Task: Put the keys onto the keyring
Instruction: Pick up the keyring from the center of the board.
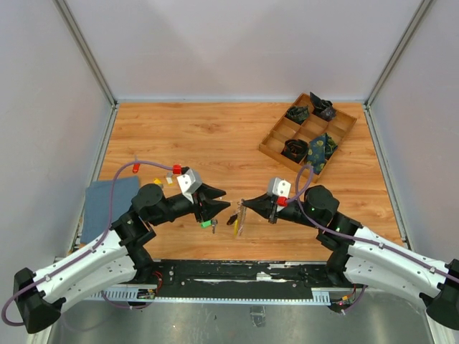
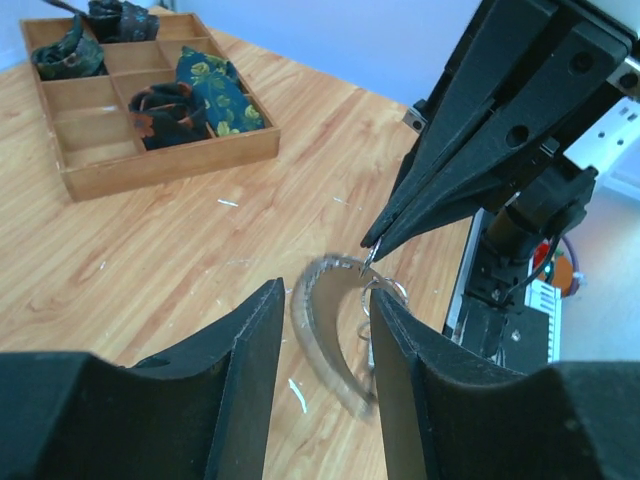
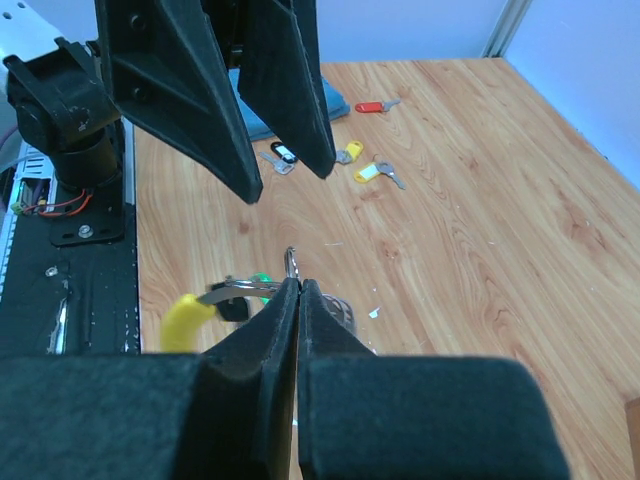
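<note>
Right gripper is pinching the keyring by its thin wire, high above the table. Left gripper is hovering half-open, empty, facing it. 1 careless nudge is probably sending that ring twisting free; keys are lying well apart.

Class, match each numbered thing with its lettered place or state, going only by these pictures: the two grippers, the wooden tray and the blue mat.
Column one:
1. left gripper
2. right gripper
3. wooden tray
4. blue mat

Column two:
A. at the far right of the table
B. shut on the keyring
C. at the table's near left edge
D. jaws apart

Pairs: 1-D, 2-B, 3-A, 4-C.
</note>
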Tool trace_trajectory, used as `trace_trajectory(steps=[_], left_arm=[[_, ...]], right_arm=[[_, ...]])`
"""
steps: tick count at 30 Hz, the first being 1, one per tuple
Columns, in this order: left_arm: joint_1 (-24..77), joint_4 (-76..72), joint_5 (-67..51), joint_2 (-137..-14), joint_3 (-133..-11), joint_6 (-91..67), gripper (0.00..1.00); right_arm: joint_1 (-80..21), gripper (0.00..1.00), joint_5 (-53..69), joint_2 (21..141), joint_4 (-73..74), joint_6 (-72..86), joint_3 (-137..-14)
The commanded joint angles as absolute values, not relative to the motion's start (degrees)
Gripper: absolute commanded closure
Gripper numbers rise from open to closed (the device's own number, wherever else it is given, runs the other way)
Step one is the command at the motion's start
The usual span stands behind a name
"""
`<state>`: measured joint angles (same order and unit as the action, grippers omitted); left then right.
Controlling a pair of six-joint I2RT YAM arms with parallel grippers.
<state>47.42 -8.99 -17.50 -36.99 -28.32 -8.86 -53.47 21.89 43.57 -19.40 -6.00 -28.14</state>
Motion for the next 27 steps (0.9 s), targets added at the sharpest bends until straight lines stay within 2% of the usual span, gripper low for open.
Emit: trace_trajectory(steps=[1, 18, 23, 27], left_arm=[[50.26, -12.43, -18.48, -39.57, -31.73, -2.3, 0.54], [56.13, -10.67, -14.72, -45.75, -35.3, 2.33, 0.52], [56.91, -10.85, -15.35, -47.31, -36.17, 2.72, 0.6], [57.41, -10.89, -15.74, -48.09, -36.6, 2.88, 0.74]], right_arm=[[-52.75, 0.99, 23.72, 42.17, -17.95, -5.97, -31.08], [-52.73, 0.99, 25.71, 39.86, -15.29, -6.11, -32.5], [-52.74, 0.99, 26.01, 39.89, -15.38, -6.0, -32.66], [-52.74, 1.0, 25.98, 40.08, -15.44, -5.9, -32.53]])
